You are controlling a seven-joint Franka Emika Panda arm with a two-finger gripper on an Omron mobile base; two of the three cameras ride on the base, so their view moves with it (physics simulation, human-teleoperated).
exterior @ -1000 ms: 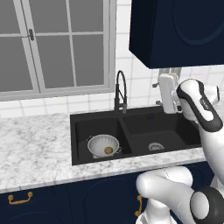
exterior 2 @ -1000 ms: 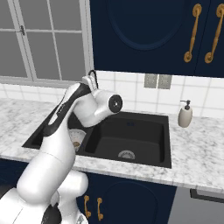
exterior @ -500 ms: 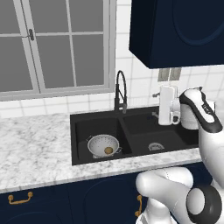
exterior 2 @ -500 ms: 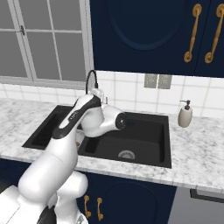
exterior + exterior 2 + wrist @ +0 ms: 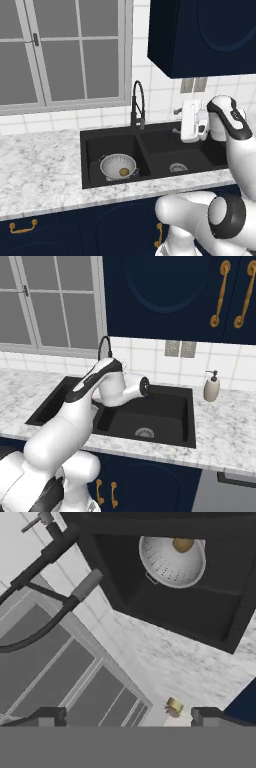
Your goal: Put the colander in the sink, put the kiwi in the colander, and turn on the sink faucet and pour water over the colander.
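Sink faucet: the sink faucet (image 5: 137, 106) stands upright at the back rim of the sink (image 5: 95, 177), on the divider between the two basins. Its coil-wrapped spout arches high and hangs down toward the front.
Colander: the colander (image 5: 119, 166) sits upright in the basin left of the faucet, near the front wall. The hand view shows it as a pale dotted bowl (image 5: 172, 561).
Kiwi: the kiwi (image 5: 123, 172) lies inside the colander, toward its right side.
Task so far: judging from how things lie, colander and kiwi are both placed; the water remains.
Gripper: the gripper (image 5: 179, 121) hangs over the basin right of the faucet, above the sink's rim height, with its fingers spread wide and nothing between them. In the hand view the two tips (image 5: 47, 716) stand far apart at the bottom.
Key relation: the faucet lies to the gripper's left and slightly behind it, near but not touching. The hand points leftward along the sink's back edge, and the faucet's upright stem stands off to the side of the line of approach, toward the back wall.
Next move, as a judgement: a short reach to the left, toward the faucet's base, should bring the fingers to its handle (image 5: 38, 521), which is too small to make out well.
Risk: the arched spout stands between hand and colander, so a wide sweep could knock it.
Other: a beige soap dispenser (image 5: 212, 387) stands on the counter right of the sink, well apart from the faucet.
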